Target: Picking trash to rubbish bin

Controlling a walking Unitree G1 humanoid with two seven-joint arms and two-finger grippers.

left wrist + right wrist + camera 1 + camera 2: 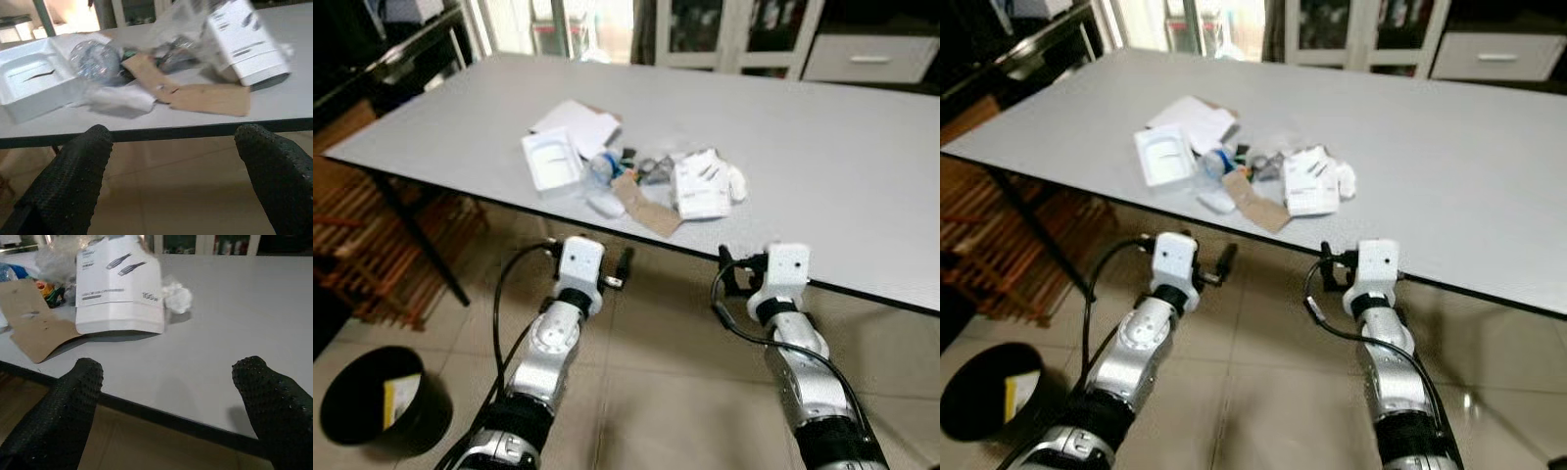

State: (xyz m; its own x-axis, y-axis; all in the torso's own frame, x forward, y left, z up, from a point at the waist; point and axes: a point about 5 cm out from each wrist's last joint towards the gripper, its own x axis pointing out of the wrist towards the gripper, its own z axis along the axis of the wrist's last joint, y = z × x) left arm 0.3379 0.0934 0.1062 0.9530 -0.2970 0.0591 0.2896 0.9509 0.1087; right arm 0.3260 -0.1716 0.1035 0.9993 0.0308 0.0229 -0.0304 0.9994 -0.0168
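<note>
The trash pile (631,176) lies near the table edge (783,272); the black bin (377,397) stands on the floor, left. Both the left gripper (176,161) and right gripper (166,396) are spread wide, empty, just short of the edge. The brown cardboard (195,93), nearest, should be approached level, then pinched at its near corner

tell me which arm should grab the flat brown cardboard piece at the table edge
Left, probably. The flat brown cardboard piece lies straight ahead of the open left gripper, just past the table edge. The right gripper, also open, faces the white printed box instead.
</note>
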